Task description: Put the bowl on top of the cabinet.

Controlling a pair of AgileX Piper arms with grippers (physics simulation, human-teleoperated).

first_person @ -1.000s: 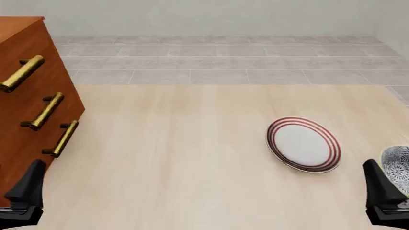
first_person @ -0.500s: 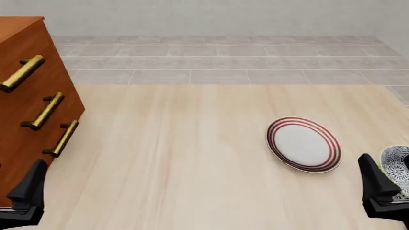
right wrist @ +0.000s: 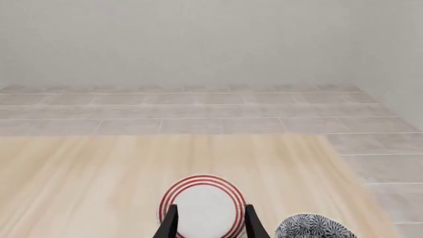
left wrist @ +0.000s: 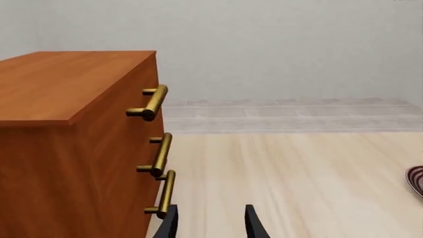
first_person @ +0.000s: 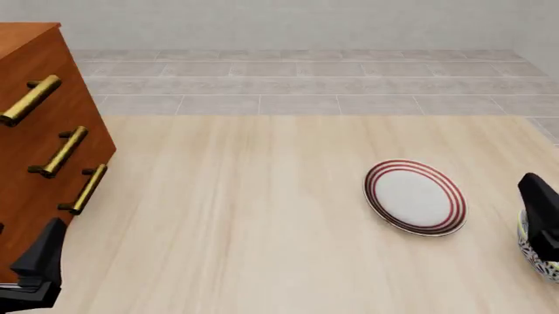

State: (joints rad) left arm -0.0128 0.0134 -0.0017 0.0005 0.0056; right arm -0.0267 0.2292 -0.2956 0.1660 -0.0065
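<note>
The bowl [first_person: 529, 252], navy-and-white patterned, sits at the table's right edge near the front, mostly covered by my right arm. My right gripper [first_person: 537, 196] hangs open above it, holding nothing. In the right wrist view the bowl [right wrist: 313, 228] lies off to one side of the open gripper [right wrist: 210, 223], not between the fingers. The reddish-brown cabinet [first_person: 39, 137] with brass handles stands at the far left, its flat top [left wrist: 63, 82] bare. My left gripper [first_person: 42, 252] is open beside the cabinet's front, and in the left wrist view this gripper [left wrist: 210, 225] holds nothing.
A white plate with red rings [first_person: 415, 196] lies just left of the bowl, and the right wrist view shows the plate [right wrist: 201, 206] framed between the fingers. The plate's edge [left wrist: 416, 179] also shows in the left wrist view. A grey tiled floor [first_person: 306, 85] lies beyond the table.
My right gripper has moved forward and to the right, and now covers most of the bowl. The left arm, plate and cabinet have stayed put.
</note>
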